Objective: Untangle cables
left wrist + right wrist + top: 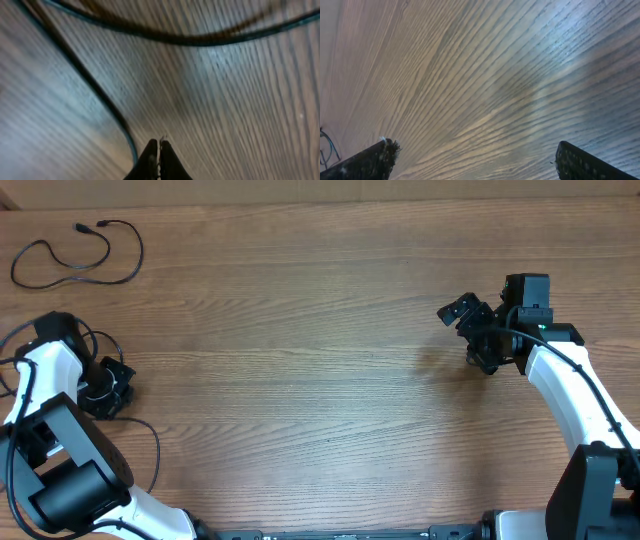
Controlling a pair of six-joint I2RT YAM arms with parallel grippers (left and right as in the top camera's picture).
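Step, as judged: sorting is partly done. One cable loop point(141, 252) is laid out alone, well ahead of the left gripper point(159, 150) toward the far edge of the table point(320, 400). Other thin cables are seen close around the left gripper, so that is where work is judged to be needed.

Left gripper: fingertips are pressed together and nothing is seen pinched between them. It is held low over the wood. One cable strand point(95, 90) is run just beside the left fingertip and curves away ahead-left; contact cannot be told. A second strand point(200, 41) is draped across ahead of the tips, apart from them.

The right gripper point(480, 165) is spread fully and nothing is held. Only bare wood is seen between its fingers, with the cables well apart from it.

Next move, as judged: the left jaws need to be opened, set astride the near strand, closed, then drawn clear of the second strand. The risk is that the thin cord slips out of the tips.
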